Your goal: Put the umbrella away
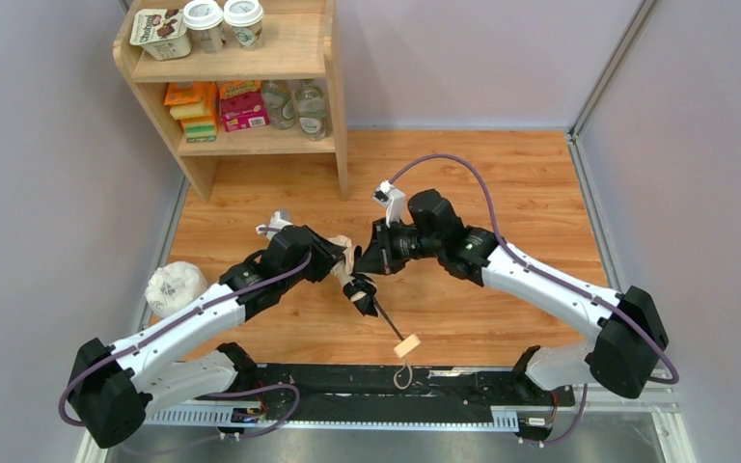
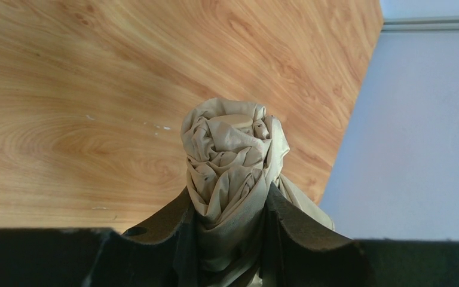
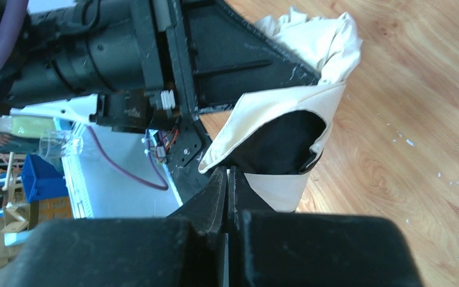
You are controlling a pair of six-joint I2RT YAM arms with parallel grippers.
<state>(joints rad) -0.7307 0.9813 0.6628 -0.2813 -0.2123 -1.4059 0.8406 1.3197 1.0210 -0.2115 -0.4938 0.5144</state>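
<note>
The umbrella [image 1: 349, 257] is held above the middle of the table [image 1: 521, 193], between the two arms. Its beige canopy [image 2: 233, 155] is bunched into a tight crumpled roll. The thin black shaft [image 1: 387, 323] slopes toward the near edge and ends in a small wooden handle [image 1: 406, 345] with a strap loop [image 1: 403, 375] below it. The left gripper [image 2: 230, 200] is clamped around the rolled canopy, one finger pressed against each side of the fabric. The right gripper [image 3: 226, 179] faces it from the opposite side with its jaws closed together, the tips at the edge of a loose fabric flap [image 3: 263, 110]. Whether they pinch the flap cannot be told. A white lumpy bag [image 1: 176, 286] lies near the left edge, and a wooden shelf [image 1: 251, 140] stands at the far left corner.
</note>
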